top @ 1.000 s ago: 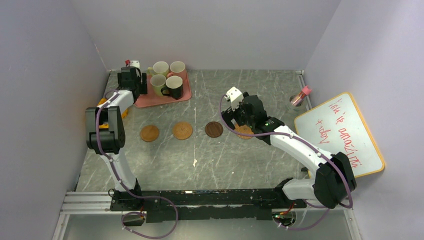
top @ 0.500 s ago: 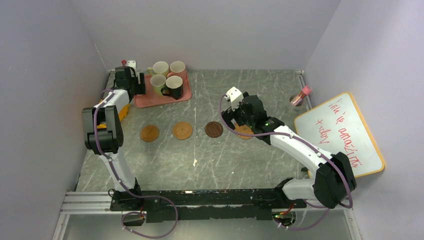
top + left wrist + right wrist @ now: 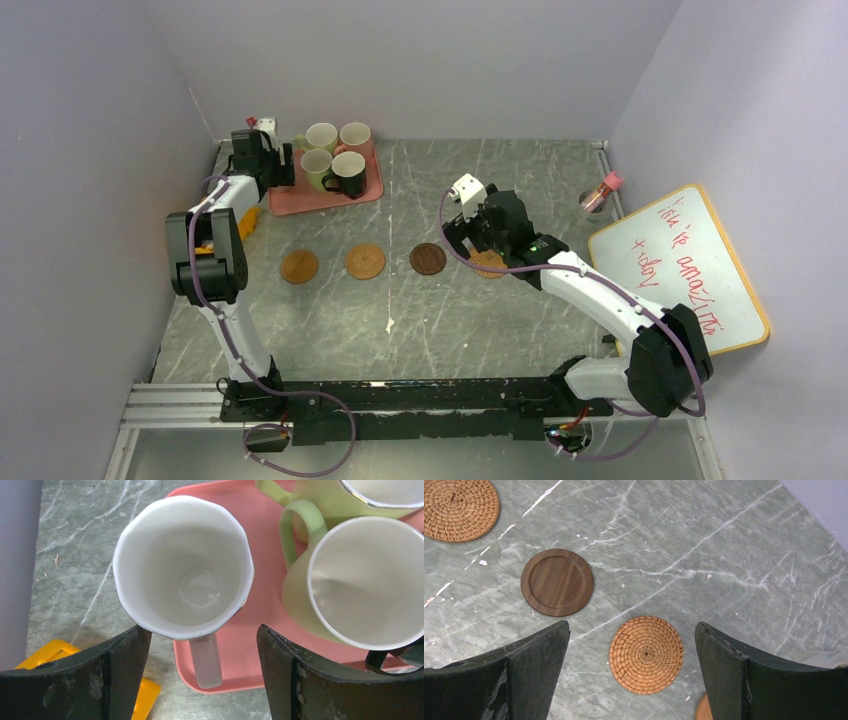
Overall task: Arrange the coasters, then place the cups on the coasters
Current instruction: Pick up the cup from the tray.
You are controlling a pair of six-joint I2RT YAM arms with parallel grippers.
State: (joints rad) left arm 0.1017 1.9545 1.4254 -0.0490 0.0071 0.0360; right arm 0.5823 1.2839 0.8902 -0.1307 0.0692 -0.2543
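Observation:
Four coasters lie in a row on the table: an orange-brown coaster [image 3: 299, 266], a woven coaster [image 3: 365, 261], a dark brown coaster [image 3: 428, 258] and a woven coaster [image 3: 646, 654]. My right gripper [image 3: 631, 675] hangs open right above this last one, and a sliver of another orange-brown disc [image 3: 704, 707] shows by its right finger. On the pink tray [image 3: 270, 605] stand several cups. My left gripper [image 3: 200, 675] is open over a pale-inside cup [image 3: 185, 570] at the tray's left end, its pinkish handle [image 3: 205, 660] between the fingers. Two pale green cups [image 3: 370, 580] and a black cup [image 3: 349, 172] stand beside it.
A yellow object [image 3: 50, 652] lies on the table just left of the tray. A small jar with a pink lid [image 3: 598, 195] and a whiteboard [image 3: 680, 270] sit at the right. Walls close in the left, back and right sides.
My left gripper has shifted slightly toward the back over the tray's left end. The right arm has not moved.

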